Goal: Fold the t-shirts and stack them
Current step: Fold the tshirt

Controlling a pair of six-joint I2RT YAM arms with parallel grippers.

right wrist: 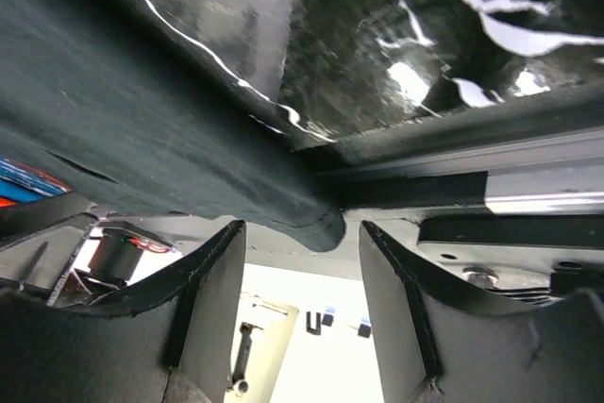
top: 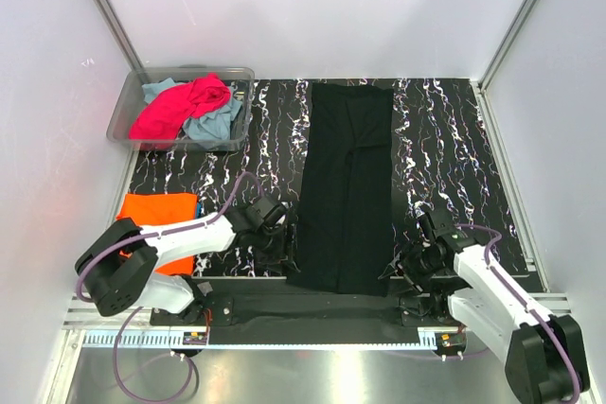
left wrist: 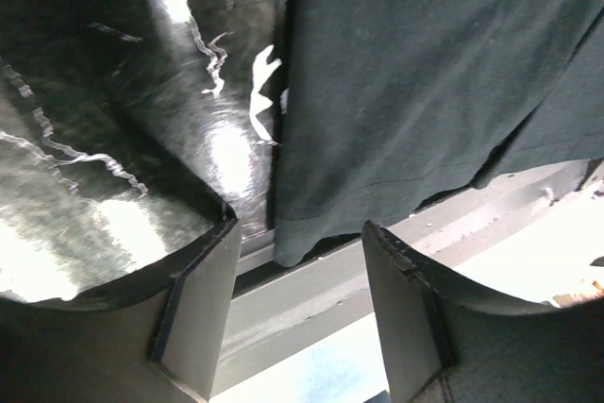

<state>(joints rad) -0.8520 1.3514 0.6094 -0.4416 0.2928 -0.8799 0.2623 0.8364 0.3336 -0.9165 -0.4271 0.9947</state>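
- While the left claw [top: 281,245] and the right claw [top: 405,262] sit at its two near corners, the big black t-shirt [top: 346,186] lies in the middle of the worktop [top: 445,158], folded into one long strip.
- The strip runs from the far edge to the near edge, and its bottom end goes a little way past the near edge.
- The left claw is wide open and holds nothing. It is just beside the shirt's near left corner, and that corner shows in the gap between its fingers [left wrist: 203,309].
- The right claw is wide open too and holds nothing. The shirt's near right corner, a little rolled, sits just in front of the gap between its fingers [right wrist: 212,299].
- An orange t-shirt [top: 156,207] lies flat and folded by the left edge, close to the near left corner, with part of it under the left arm [top: 180,238].
- A pink t-shirt [top: 180,106] and a light blue t-shirt [top: 216,125] are bunched up in a clear bin [top: 121,113] at the far left corner, with the pink one on top.
- The worktop is black with white squiggly lines.
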